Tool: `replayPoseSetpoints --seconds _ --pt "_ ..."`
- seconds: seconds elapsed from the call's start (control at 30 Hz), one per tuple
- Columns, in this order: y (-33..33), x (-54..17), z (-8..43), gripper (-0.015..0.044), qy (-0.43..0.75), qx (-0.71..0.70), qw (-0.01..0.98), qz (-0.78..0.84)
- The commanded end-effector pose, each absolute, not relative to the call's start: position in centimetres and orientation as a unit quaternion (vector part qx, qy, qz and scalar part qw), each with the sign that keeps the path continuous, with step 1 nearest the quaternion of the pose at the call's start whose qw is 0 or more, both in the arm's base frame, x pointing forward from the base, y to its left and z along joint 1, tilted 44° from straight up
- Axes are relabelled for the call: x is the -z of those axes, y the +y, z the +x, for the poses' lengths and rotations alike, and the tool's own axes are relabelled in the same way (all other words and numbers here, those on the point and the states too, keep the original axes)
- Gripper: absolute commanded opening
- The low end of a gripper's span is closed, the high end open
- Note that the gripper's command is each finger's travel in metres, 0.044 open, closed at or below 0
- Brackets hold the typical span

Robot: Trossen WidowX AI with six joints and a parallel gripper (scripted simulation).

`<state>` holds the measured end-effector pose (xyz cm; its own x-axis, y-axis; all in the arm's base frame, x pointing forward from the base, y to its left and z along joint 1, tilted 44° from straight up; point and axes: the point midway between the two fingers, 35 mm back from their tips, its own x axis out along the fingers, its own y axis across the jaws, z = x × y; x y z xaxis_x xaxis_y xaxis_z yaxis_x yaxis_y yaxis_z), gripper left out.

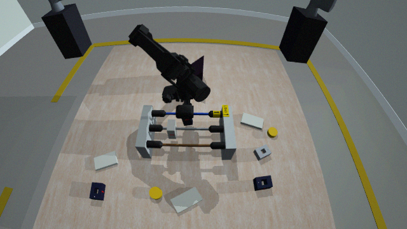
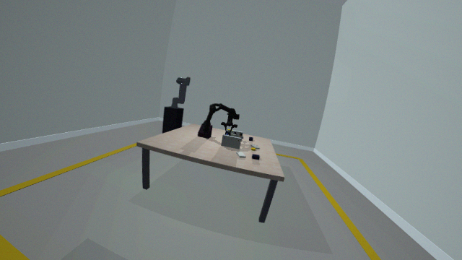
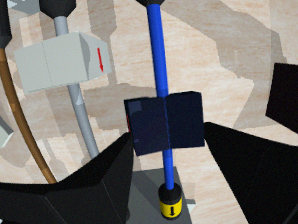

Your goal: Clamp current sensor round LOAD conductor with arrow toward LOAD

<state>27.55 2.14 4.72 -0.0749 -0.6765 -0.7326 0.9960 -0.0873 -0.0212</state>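
Note:
My gripper (image 3: 168,133) is shut on the dark navy split-core sensor (image 3: 184,120), one black finger against each side. The sensor sits across the blue conductor (image 1: 201,114) (image 3: 158,55), which comes out at both of its ends. Its two halves meet at a thin seam facing the wrist camera; whether it is latched underneath is hidden. A sliver of red shows on its left side in the wrist view, but the arrow's direction cannot be read. The yellow LOAD marker (image 1: 226,111) is at the conductor's right end; a yellow sleeve (image 1: 216,114) (image 3: 171,207) with a black arrow is beside it.
A grey conductor (image 1: 197,128) carrying a pale grey sensor (image 1: 172,128) (image 3: 60,62) and a brown conductor (image 1: 187,145) run parallel, between two grey end blocks (image 1: 229,137) (image 1: 144,127). Navy blocks (image 1: 97,195) (image 1: 268,185), pale plates (image 1: 186,200) (image 1: 252,121) and yellow discs (image 1: 156,193) (image 1: 272,132) lie around.

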Motion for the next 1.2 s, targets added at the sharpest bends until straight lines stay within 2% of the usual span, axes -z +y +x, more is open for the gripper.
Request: replayPoseSetpoints --seconds 0.0,0.53,1.17 --pt "2.1 -4.8 27.6 0.0026 0.276 0.679 0.616 0.288" --pt "2.1 -4.8 27.6 0.044 0.276 0.679 0.616 0.288" --pt "-0.5 -2.1 27.3 0.044 0.283 0.693 0.602 0.279"
